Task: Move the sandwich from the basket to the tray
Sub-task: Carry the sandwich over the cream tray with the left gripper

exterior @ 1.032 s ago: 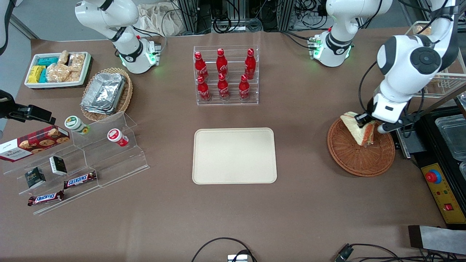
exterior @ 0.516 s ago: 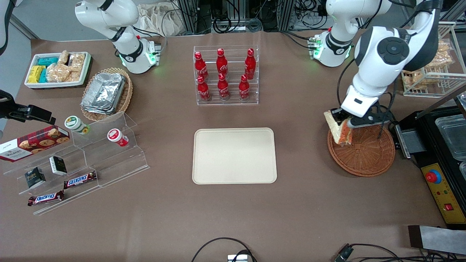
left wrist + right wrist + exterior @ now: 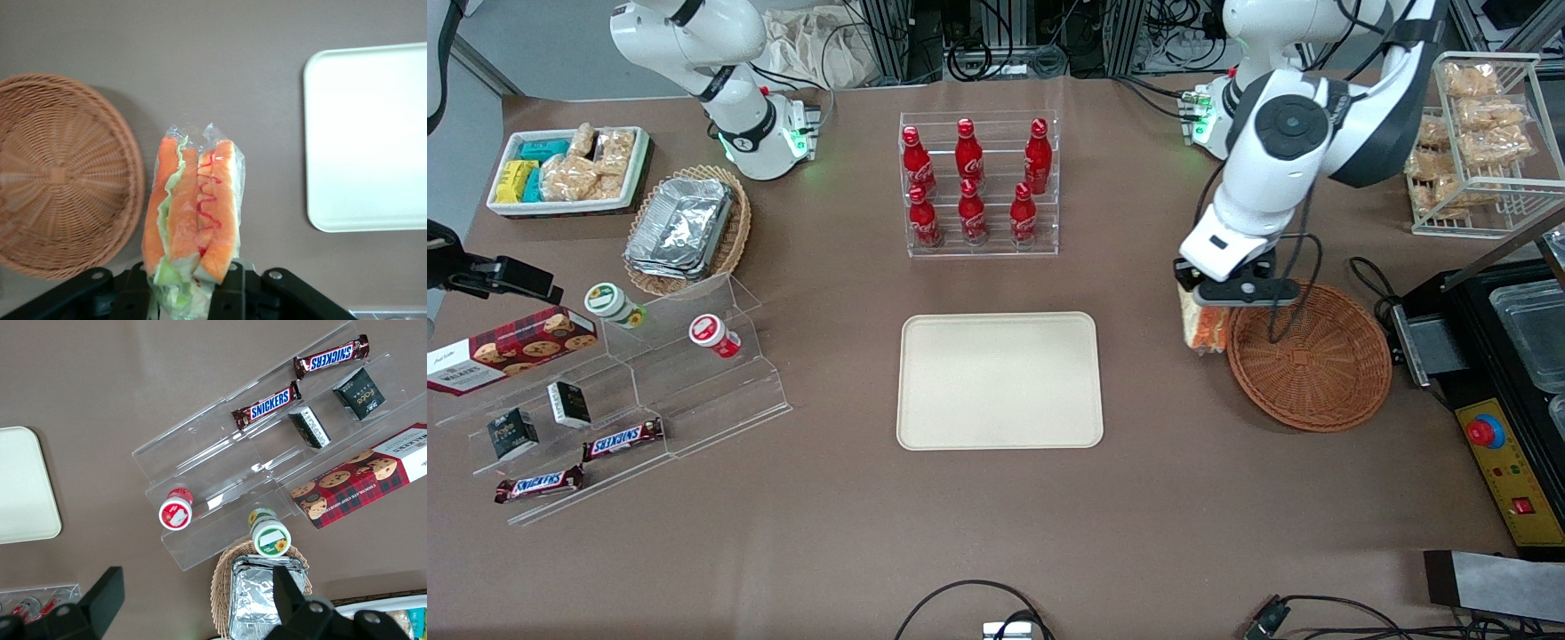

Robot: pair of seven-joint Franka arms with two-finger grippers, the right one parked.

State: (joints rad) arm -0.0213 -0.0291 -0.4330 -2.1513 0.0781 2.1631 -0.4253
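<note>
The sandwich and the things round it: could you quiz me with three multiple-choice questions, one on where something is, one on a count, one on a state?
1. Where is the sandwich?
A. lying in the basket
B. held above bare table between basket and tray
C. lying on the tray

2. How many red bottles stand in the clear rack?
A. four
B. six
C. eight

3. What is the gripper doing?
A. jaws shut on the sandwich
B. jaws open, holding nothing
C. resting on the tray

Answers: 1 B, the wrist view shows table under it; 2 B, two rows of three; 3 A, the wedge hangs from it.
</note>
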